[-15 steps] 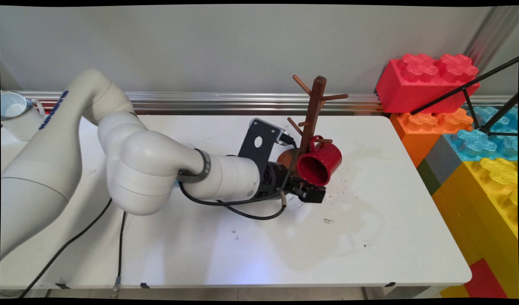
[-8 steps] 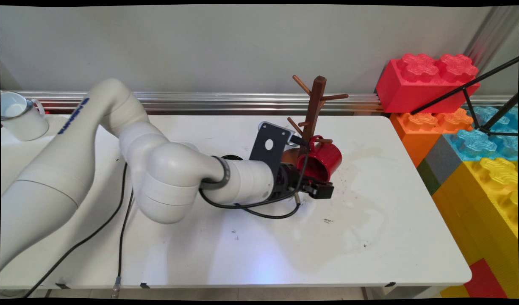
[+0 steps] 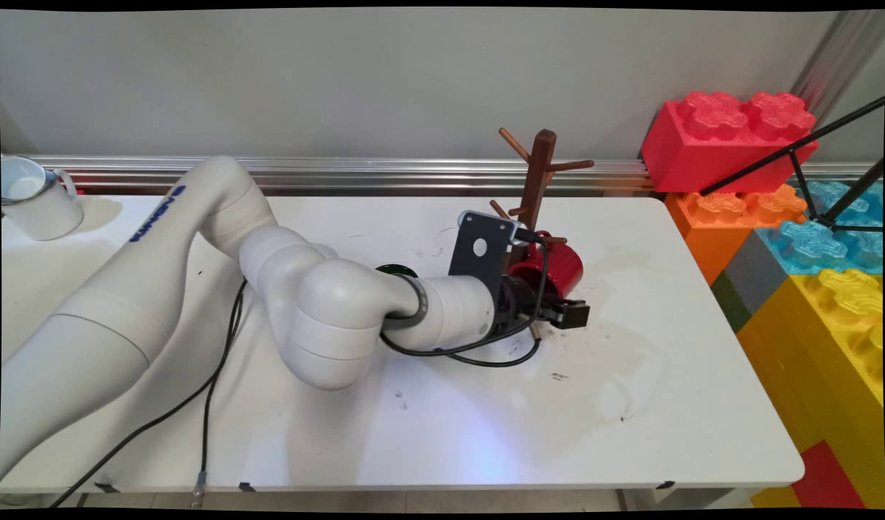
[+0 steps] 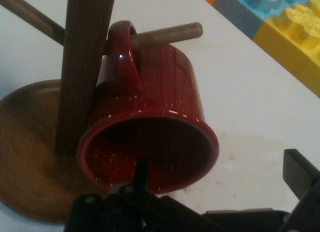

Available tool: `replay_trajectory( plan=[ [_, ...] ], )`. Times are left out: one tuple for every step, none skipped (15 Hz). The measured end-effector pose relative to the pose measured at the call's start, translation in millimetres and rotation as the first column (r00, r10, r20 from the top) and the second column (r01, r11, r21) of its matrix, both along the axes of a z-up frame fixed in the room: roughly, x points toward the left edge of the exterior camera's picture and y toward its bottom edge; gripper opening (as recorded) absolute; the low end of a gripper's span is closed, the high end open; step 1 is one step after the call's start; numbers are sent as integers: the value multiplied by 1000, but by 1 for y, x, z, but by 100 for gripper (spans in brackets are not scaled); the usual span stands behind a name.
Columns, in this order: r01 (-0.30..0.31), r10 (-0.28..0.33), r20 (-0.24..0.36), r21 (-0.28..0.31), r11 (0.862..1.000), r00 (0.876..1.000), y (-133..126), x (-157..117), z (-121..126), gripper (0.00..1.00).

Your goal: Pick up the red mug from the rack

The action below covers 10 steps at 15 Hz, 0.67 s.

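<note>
Pincer (image 3: pixel 568 313) low over the worktop (image 3: pixel 630 404), arm reaching rightward. Fingers spread: in the hand view one finger (image 4: pixel 142 174) sits at the red mug's (image 4: pixel 150 127) lower rim, at or just inside the mouth; the other (image 4: pixel 300 174) is well off to the side, gripping nothing. Contact with the rim cannot be told.

Mug hangs by its handle on a low peg (image 4: pixel 165 35) of the wooden mug tree (image 3: pixel 536 188), mouth tilted down toward the pincer. Mug lies just beyond and above the fingertips, its long axis running from the peg down toward the hand camera.
</note>
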State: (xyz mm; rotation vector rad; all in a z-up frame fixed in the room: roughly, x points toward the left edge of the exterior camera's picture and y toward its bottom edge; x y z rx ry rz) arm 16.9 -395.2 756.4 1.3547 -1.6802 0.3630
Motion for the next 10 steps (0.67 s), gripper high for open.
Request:
replay_trajectory(
  plan=[
    [-8, 8, -5, -1, 1000, 1000, -2, -2, -1, 100],
    [-13, 13, -10, -1, 1000, 1000, -3, -4, -2, 100],
    [-20, 20, -14, -2, 1000, 1000, -4, -6, -3, 100],
    [-29, 29, -21, -3, 1000, 999, -6, -8, -5, 100],
    [-40, 40, -30, -3, 999, 999, -7, -11, -6, 100],
    [-47, 47, -35, -3, 999, 998, -9, -13, -7, 100],
    [-52, 52, -39, -3, 999, 998, -10, -14, -8, 100],
    [-60, 60, -44, -3, 998, 997, -11, -15, -9, 100],
    [-66, 66, -47, -4, 998, 997, -12, -16, -10, 100],
    [-73, 73, -52, -3, 997, 996, -13, -17, -11, 100]
  ],
)
